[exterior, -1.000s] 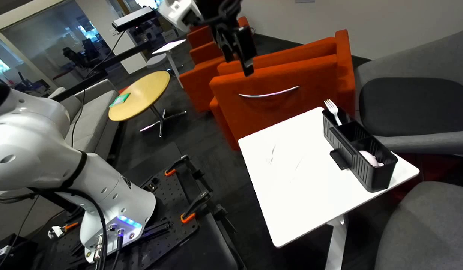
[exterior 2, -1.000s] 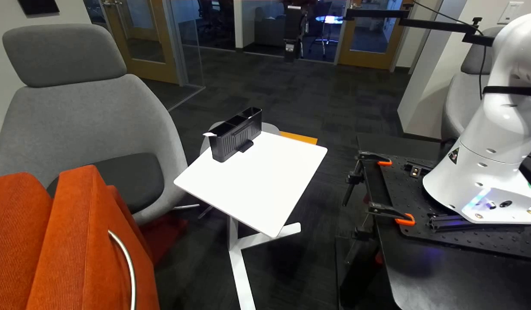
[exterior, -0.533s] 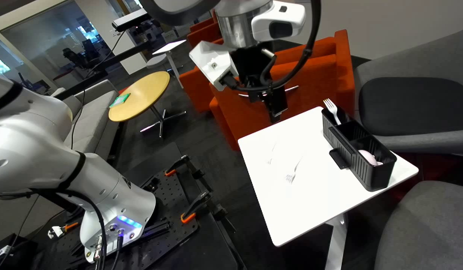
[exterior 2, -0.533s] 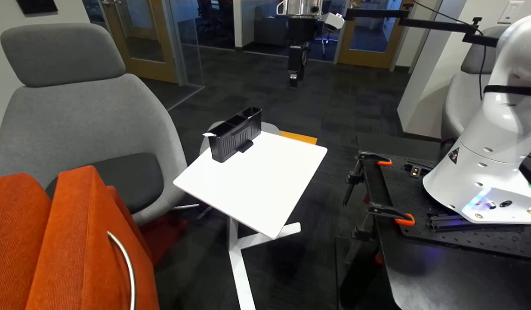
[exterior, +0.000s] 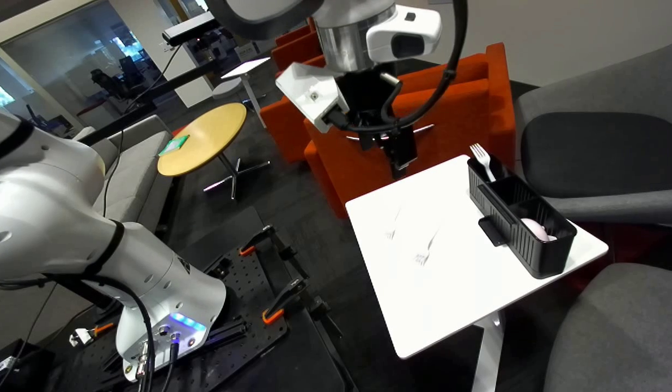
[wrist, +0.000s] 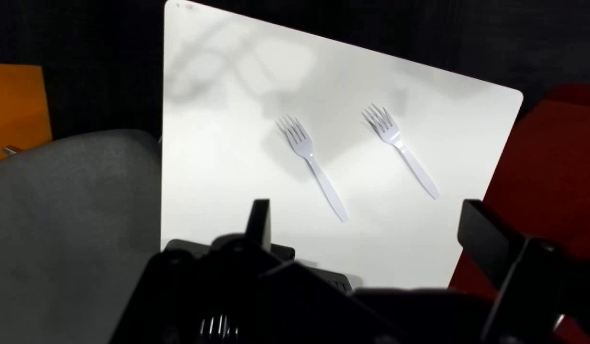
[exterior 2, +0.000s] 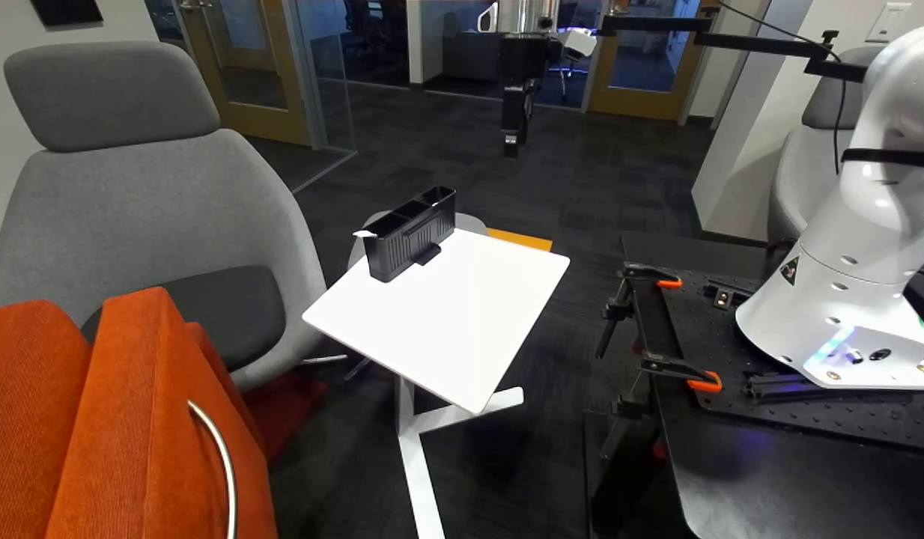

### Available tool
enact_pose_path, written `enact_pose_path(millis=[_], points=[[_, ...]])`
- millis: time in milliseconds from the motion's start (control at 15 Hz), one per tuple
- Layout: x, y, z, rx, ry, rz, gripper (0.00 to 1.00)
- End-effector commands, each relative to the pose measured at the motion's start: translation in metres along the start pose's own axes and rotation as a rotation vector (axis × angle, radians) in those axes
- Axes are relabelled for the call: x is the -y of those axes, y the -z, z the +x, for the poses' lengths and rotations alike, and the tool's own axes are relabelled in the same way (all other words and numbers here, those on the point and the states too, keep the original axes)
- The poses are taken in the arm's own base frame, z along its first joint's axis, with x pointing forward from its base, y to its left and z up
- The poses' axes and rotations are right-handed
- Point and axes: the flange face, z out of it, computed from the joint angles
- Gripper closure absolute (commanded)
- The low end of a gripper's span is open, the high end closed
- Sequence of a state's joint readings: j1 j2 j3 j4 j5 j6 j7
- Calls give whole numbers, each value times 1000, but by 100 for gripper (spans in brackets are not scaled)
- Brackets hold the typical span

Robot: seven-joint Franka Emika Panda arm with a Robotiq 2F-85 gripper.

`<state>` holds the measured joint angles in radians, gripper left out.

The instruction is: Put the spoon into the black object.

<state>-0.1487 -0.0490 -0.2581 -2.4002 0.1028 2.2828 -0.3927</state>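
The black object (exterior: pixel 524 245) is a long divided bin on the white table, also in an exterior view (exterior 2: pixel 402 251) and partly in the wrist view (wrist: pixel 329 275). A white fork (exterior: pixel 483 160) stands tilted in its far end compartment. A pale rounded piece (exterior: pixel 535 230) lies in the near end compartment; it may be a spoon bowl, I cannot tell. No spoon shows on the table. Two white forks lie there instead, the left one (wrist: pixel 326 186) and the right one (wrist: pixel 405 148). My gripper (wrist: pixel 366 205) is open and empty, high above the table, also in both exterior views (exterior: pixel 390 158) (exterior 2: pixel 511 142).
The white table (exterior: pixel 456 305) has a thin edge and one leg. An orange chair (exterior: pixel 412 158) stands against its far side. Grey chairs (exterior 2: pixel 147 217) stand beside the bin. Clamps (exterior: pixel 281 302) hold the robot's black base table.
From one second to half a second ago my arm came down and forward toward the table. Since then it has barely moved. The bin and the forks have stayed in place.
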Motion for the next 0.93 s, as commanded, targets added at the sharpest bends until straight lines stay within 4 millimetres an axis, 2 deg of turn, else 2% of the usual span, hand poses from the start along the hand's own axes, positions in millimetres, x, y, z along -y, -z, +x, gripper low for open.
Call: enact_pose_path(millis=[0, 267, 533, 600, 667, 733, 867], points=[[-9, -53, 6, 27, 116, -63, 0], [-27, -123, 8, -5, 223, -139, 0], [-38, -193, 16, -47, 229, -85, 0], [-30, -171, 6, -27, 226, -108, 0], [-31, -185, 5, -16, 232, -99, 0], [-32, -189, 5, -7, 234, -99, 0], [-33, -185, 6, -15, 233, -103, 0]])
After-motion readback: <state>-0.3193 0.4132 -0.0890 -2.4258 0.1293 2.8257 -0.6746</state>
